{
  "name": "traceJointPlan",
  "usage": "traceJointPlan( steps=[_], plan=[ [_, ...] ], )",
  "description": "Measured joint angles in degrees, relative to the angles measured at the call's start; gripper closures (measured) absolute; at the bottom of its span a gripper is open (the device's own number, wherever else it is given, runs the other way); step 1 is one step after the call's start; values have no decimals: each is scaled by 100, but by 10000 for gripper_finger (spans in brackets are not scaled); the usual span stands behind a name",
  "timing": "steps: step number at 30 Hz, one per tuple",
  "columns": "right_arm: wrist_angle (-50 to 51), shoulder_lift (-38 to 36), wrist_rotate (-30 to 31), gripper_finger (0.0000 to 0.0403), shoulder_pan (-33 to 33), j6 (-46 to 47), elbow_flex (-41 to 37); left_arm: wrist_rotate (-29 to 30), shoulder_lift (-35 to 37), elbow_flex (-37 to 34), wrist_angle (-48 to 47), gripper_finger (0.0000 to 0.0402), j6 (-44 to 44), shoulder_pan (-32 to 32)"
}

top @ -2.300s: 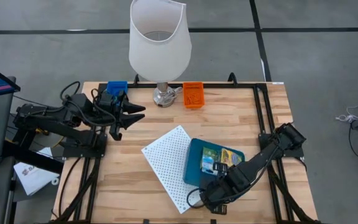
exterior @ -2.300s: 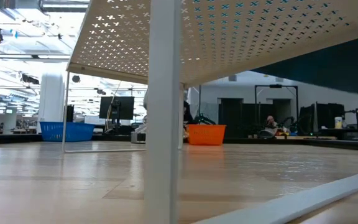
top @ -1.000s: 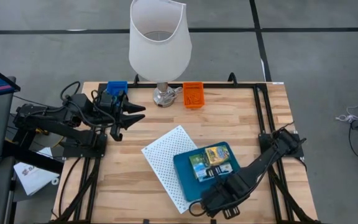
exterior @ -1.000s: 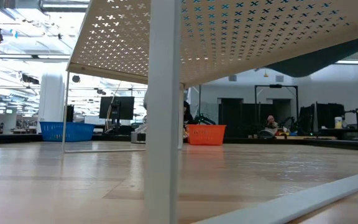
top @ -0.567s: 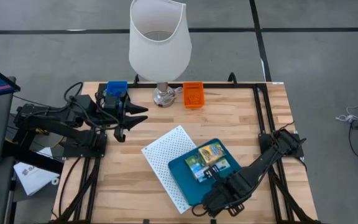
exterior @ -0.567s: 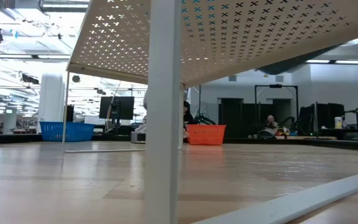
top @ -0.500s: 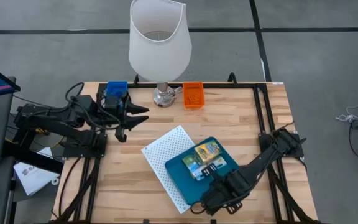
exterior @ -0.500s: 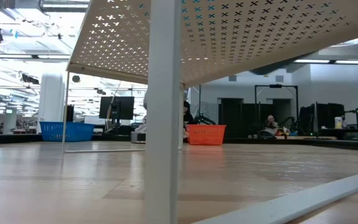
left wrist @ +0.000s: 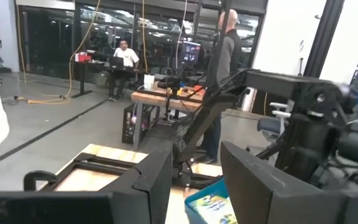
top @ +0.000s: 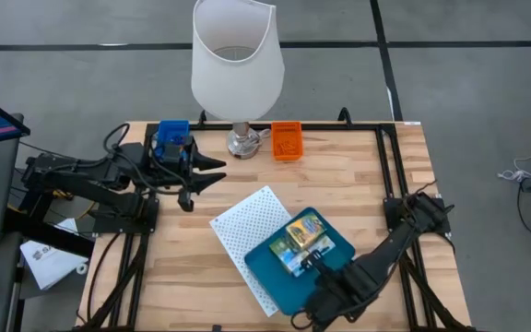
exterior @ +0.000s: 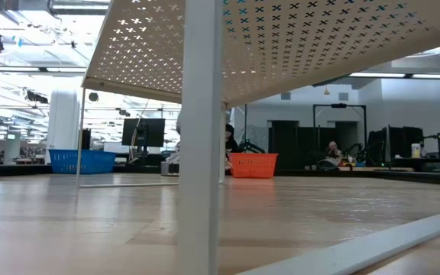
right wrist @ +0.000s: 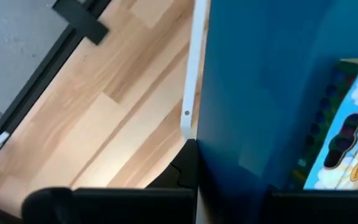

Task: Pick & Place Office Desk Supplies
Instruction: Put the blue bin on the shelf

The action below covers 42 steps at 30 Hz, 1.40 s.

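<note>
A teal tray point(top: 284, 272) carries two colourful printed boxes point(top: 300, 238), which lie flat on its floor. The tray overlaps the right side of a white perforated board point(top: 247, 235). My right gripper point(top: 321, 278) is at the tray's near edge, pointing down and shut on it. In the right wrist view the tray point(right wrist: 260, 93) fills the right half, with one box point(right wrist: 347, 149) on it. My left gripper point(top: 203, 182) hovers open at the far left, next to a blue bin point(top: 171, 135). It points toward the table's right with nothing between its fingers point(left wrist: 154, 180). My right gripper holds the teal tray by its near edge point(right wrist: 229, 168), coming from above with its fingers point(right wrist: 185, 174) pointing down. The gripper's own body hides the pinch in the high view. The tray extends away from the fingers over the white board. Whether it rests on the board I cannot tell.
A big white lamp point(top: 237, 65) stands at the far edge, with an orange bin point(top: 287, 140) to its right. A black frame point(top: 390, 175) runs along the table's edges. Bare wood lies between the left gripper and the board. People point(left wrist: 225, 50) show in the room beyond.
My right gripper has rolled at the wrist. The teal tray has turned with it, counter-clockwise as seen from above. The tray has shifted a little toward the table's left, farther over the white board. The two boxes have stayed on the tray.
</note>
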State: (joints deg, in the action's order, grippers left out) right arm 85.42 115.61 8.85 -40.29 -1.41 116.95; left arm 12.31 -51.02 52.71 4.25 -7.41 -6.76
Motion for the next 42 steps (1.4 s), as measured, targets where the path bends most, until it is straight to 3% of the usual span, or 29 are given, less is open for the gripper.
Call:
traceJointPlan(
  steps=[9,16,20,28,42],
  plan=[
    [86,65,2,403,-135,-34,27,123,-5,0,-17,270,96,0],
    [431,1202,34,403,-52,-213,1350,123,-5,0,-19,270,70,0],
    [447,1480,-82,403,-17,40,1807,123,-5,0,-20,270,1,0],
    [471,1386,-412,403,16,868,1733,119,-5,0,-33,270,-46,-68],
    [446,1386,-445,403,-43,695,1733,117,-5,0,-39,270,-38,-67]
  ],
)
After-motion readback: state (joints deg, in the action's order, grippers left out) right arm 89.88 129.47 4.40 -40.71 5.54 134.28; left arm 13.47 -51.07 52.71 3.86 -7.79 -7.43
